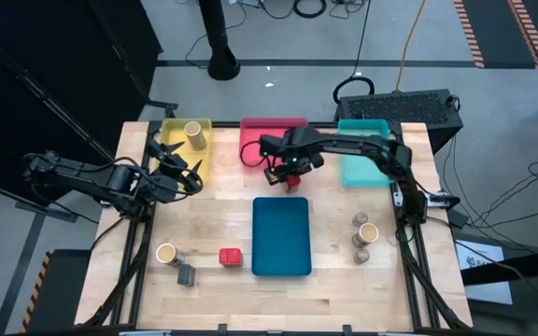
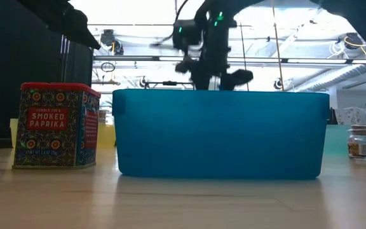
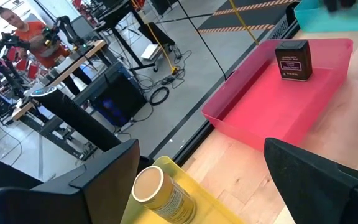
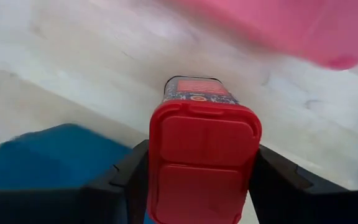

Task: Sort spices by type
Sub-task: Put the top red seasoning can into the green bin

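Between pink tray (image 1: 250,140) and blue tray (image 1: 281,236), right hand (image 1: 286,174) grasps one red tin (image 4: 202,163).

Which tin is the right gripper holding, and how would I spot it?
Find the pink tray at the table's far edge. Just in front of it, the right gripper is shut on a red-lidded tin; the other red tin sits untouched beside the blue tray.
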Available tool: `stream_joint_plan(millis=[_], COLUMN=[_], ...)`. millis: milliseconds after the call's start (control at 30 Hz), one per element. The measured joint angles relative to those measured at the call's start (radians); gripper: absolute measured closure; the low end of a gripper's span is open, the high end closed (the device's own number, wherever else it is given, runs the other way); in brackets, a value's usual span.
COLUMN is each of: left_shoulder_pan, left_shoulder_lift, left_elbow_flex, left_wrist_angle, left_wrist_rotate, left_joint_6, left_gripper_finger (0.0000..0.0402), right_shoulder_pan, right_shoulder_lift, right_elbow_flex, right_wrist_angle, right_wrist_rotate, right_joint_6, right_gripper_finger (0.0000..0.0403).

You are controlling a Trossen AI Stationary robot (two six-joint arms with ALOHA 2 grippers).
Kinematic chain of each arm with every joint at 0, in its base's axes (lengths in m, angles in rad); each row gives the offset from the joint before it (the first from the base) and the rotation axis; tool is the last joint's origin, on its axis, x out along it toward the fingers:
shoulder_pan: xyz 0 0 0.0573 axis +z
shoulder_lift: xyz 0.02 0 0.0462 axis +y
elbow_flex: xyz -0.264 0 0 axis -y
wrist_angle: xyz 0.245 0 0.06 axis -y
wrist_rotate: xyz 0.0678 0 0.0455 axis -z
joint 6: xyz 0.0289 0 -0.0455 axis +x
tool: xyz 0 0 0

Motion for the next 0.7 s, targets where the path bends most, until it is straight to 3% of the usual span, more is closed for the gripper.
stream_joint_plan(millis=[233, 400, 700], left_shoulder_pan=[0.0, 0.0, 0.0], left_shoulder_lift=[0.0, 0.0, 0.0], left_elbow_flex=[0.0, 0.0, 0.0], left_wrist_angle=[0.001, 0.001, 0.012], left_wrist_rotate=[0.0, 0.0, 0.001], left_joint_6=[0.0, 0.0, -0.002], left_gripper_finger=[0.0052, 0.0052, 0.0052], right_shoulder_pan=[-0.046, -0.125, -0.367], right_shoulder_lift=[-0.1, -0.179, -0.286], right_elbow_flex=[0.108, 0.118, 0.053], right_wrist_angle=[-0.185, -0.328, -0.335], right_wrist_rotate=[0.003, 0.06, 0.11], right_joint_6=[-0.046, -0.078, -0.232], right_gripper_finger=[0.0209, 0.0209, 0.0209])
